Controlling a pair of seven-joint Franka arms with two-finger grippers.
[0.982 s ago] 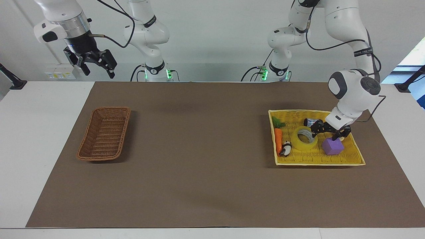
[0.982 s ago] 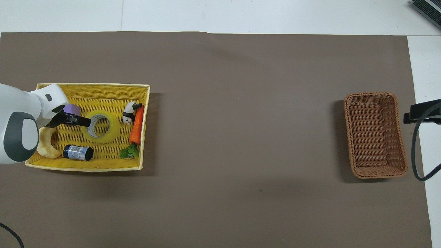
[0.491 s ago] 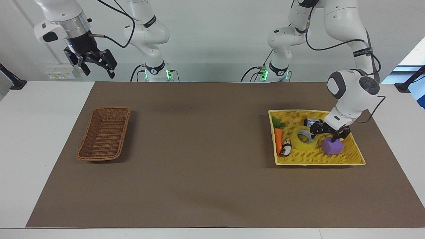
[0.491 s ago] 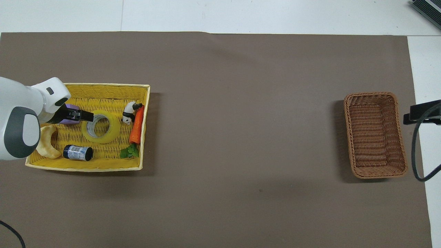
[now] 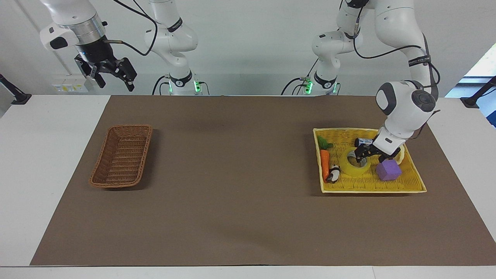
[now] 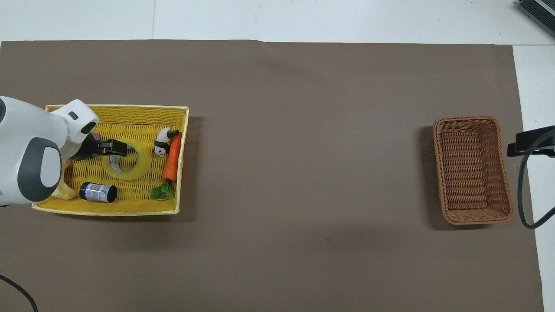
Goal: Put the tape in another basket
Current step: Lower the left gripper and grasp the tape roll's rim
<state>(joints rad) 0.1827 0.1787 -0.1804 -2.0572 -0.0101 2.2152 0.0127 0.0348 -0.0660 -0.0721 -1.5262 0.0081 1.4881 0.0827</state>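
The left gripper [image 5: 368,154] is sitting low in the yellow tray basket [image 5: 372,186], straddling the wall of the yellow tape roll [image 5: 354,167]; it is not gripping yet. The tape is lying flat between a purple cube [image 5: 388,171] and a toy carrot [image 5: 324,162]. The right gripper [image 5: 112,75] is waiting raised, fingers apart, over the surface's edge. The brown wicker basket [image 5: 122,157] is sitting toward the right arm's end.

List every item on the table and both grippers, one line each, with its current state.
Yellow translucent tape roll: flat in the yellow tray.
Bright-yellow woven tray: holds all small items.
Dark-brown wicker basket: empty.
Purple cube: in tray.
Toy carrot: lying in tray.
Small dark jar: on its side.
Left gripper: at the tape.
Right gripper: open, waiting.
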